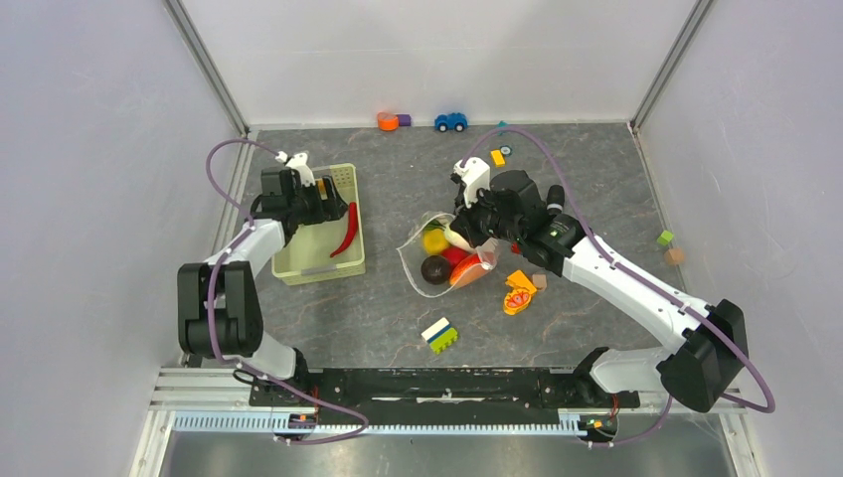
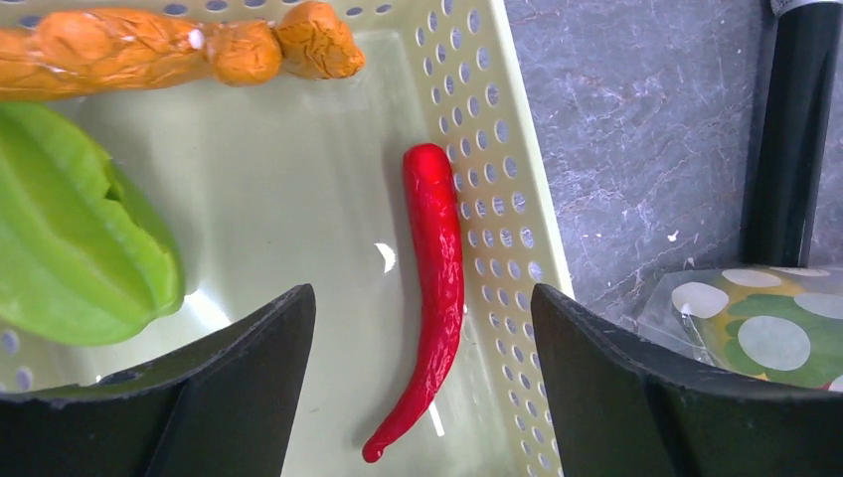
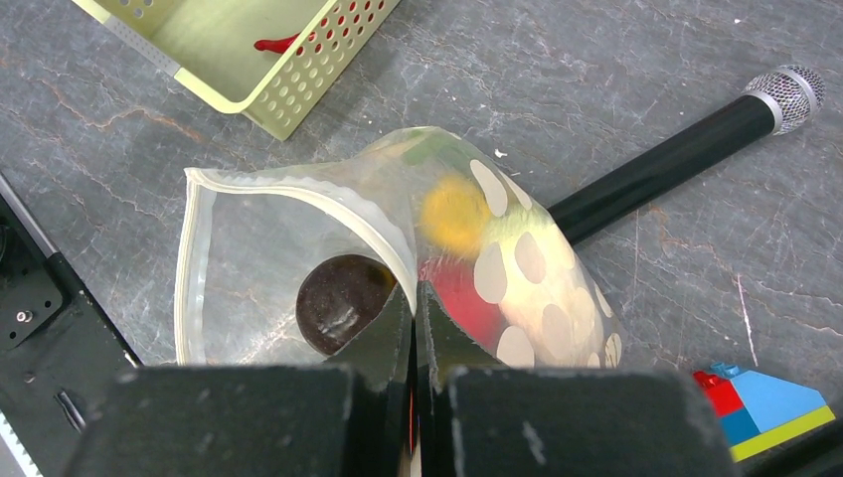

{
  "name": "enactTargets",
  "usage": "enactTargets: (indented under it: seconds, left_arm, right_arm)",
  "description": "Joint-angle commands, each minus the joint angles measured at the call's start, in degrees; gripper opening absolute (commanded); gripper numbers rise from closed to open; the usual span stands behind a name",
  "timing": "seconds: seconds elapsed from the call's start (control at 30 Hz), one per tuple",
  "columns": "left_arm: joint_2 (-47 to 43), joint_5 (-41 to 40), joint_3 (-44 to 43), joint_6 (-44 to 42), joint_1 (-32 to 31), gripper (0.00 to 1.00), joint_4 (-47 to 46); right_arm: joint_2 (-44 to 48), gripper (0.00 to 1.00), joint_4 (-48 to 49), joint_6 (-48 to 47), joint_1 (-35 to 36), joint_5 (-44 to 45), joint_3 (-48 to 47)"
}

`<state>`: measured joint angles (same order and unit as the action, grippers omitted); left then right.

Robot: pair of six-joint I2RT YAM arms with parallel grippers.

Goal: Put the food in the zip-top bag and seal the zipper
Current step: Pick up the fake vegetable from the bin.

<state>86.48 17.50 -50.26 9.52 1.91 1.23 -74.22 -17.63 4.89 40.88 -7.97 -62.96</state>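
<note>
Two black fingers (image 2: 249, 378) of the left gripper (image 2: 420, 293) stand wide apart, holding nothing, over the pale green slotted plastic basket (image 2: 497, 179). Between them in the wrist view, the long red plastic chili (image 2: 432, 258) lies flat on the basket floor, close along one perforated wall. Deeper in the same basket lie a green ridged plastic fruit (image 2: 80, 238) and, against the far wall, a knobbly orange plastic carrot (image 2: 149, 45). Across the grey stone-patterned table (image 1: 398, 308), the right gripper (image 3: 413, 323) has its fingers pressed tight together on a fold of the clear dotted zip-top bag (image 3: 298, 229), pinching the film at the rim of its mouth. The mouth gapes, and the whitish strip of the zipper (image 3: 199, 258) curves around the opening, unsealed. Inside the bag are a dark purple round piece (image 3: 338, 298) just beside the fingers, a yellow piece (image 3: 455, 214) and a red piece (image 3: 467, 303), the last two blurred behind the plastic. A black microphone with a silver mesh head (image 3: 676, 159) lies on the table, its handle running in behind the bag. From above, the bag sits near the middle of the table, a short gap to the right of the basket. An orange-and-red lumpy toy (image 1: 519, 291) lies just beside the bag, a white, blue and yellow-green building block (image 1: 439, 335) lies nearer the arm bases, and a small blue toy car (image 1: 450, 121) stands by the far wall.
</note>
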Motion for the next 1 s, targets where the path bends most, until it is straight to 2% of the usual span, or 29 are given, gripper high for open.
enactTargets:
  seconds: [0.0, 0.17, 0.43, 0.77, 0.97]
  left_arm:
    - [4.07, 5.36, -5.08, -0.02, 0.19, 0.82, 5.01]
    - [6.54, 5.52, -6.86, 0.06, 0.05, 0.77, 6.76]
    - [9.54, 5.98, -8.99, -1.03, -1.05, 0.74, 9.34]
    - [13.81, -0.63, -13.88, -3.42, -5.16, 0.68, 15.61]
    - [16.75, -7.33, -16.51, -4.33, -7.66, 0.67, 18.51]
  right_arm:
    - [0.7, 0.0, 1.65, 0.79, 0.25, -0.53, -2.08]
    - [0.93, 0.0, 1.67, 0.78, 0.22, -0.66, -2.0]
    - [1.34, 0.0, 1.66, 0.77, 0.14, -0.65, -1.82]
    - [1.32, 0.0, 1.64, 0.73, 0.2, -0.37, -1.83]
    - [1.46, 0.0, 1.66, 0.69, 0.25, -0.11, -1.73]
